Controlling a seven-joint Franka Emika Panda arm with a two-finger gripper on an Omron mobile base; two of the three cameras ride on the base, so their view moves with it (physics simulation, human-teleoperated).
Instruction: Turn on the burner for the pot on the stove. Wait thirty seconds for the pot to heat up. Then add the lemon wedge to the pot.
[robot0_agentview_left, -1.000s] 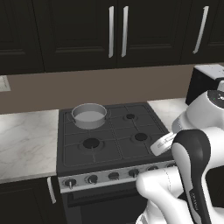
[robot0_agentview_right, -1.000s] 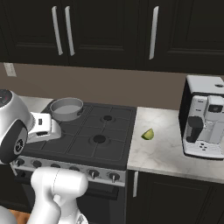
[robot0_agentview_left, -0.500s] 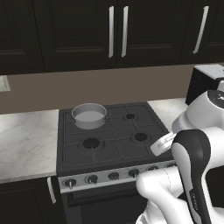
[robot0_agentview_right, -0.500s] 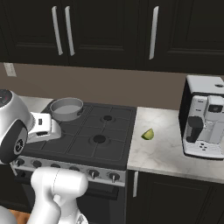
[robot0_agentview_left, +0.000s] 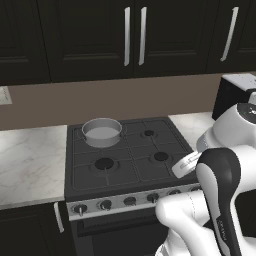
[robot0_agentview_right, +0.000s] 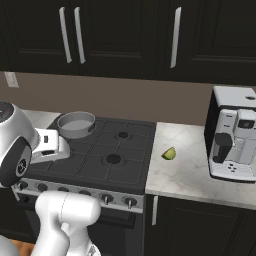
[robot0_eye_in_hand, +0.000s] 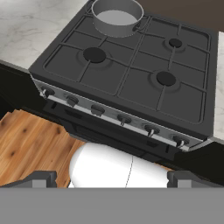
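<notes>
So the lemon wedge (robot0_agentview_right: 169, 153) is tiny, sitting by itself on the marble tabletop (robot0_agentview_right: 200, 170) just right of the stove (robot0_agentview_right: 100, 155), between the range and the coffee machine (robot0_agentview_right: 235, 132). My guess is it'll be light as nothing but a bit squishy and slick on the cut faces, so a gentle pinch across the rind side, coming straight down, seems like the safest way to take it. Squeeze too hard and it probably pops out sideways.

The pot (robot0_agentview_left: 102, 132) is on the far left burner, metal, stiff, low walls with little side handles. It doesn't need lifting anyway, it just needs heat under it, and the opening looks wide enough that dropping the wedge in shouldn't be fussy.

What actually needs handling first is the row of knobs (robot0_eye_in_hand: 124, 118) on the silver front strip. They look small, dark and round, so I'd expect a firm grip across one and a twist. Which knob runs the far left burner I can't tell from here.

The arm is folded up near the front of the range, with the hand looking down over the cooktop from the near side. The fingers (robot0_eye_in_hand: 39, 178) sit wide apart at the bottom corners of the hand view, released, nothing between them.
</notes>
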